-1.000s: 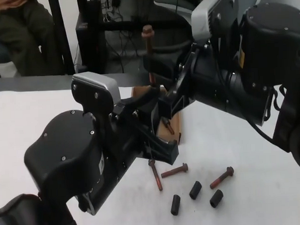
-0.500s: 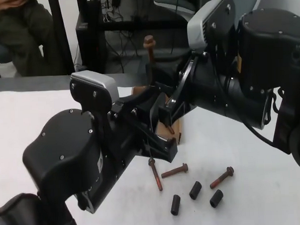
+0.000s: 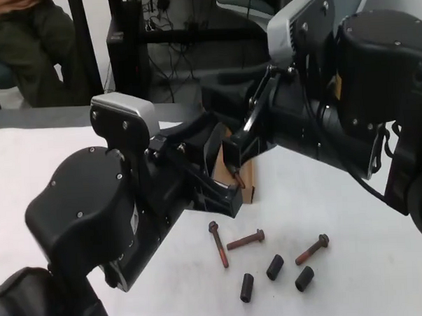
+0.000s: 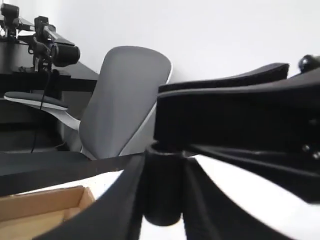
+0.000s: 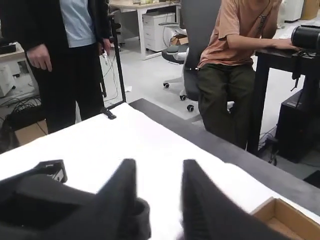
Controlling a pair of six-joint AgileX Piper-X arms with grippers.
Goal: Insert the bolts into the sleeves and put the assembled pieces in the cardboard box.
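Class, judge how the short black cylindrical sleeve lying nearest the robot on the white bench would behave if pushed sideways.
The short black cylindrical sleeve lies on its side on the flat white bench, so a push across its axis would probably roll it. It looks stiff, keeping its form unsupported. Smaller than the rusty bolt nearby, it is probably light.

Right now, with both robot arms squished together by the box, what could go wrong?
1. The left gripper and the right gripper sit very close together by the cardboard box, so they might bump each other.
2. The sleeve is pinched just between the left fingers. A crooked push could tilt it or make it slip out.
3. The loose bolts lie near the left gripper, which might knock them away.
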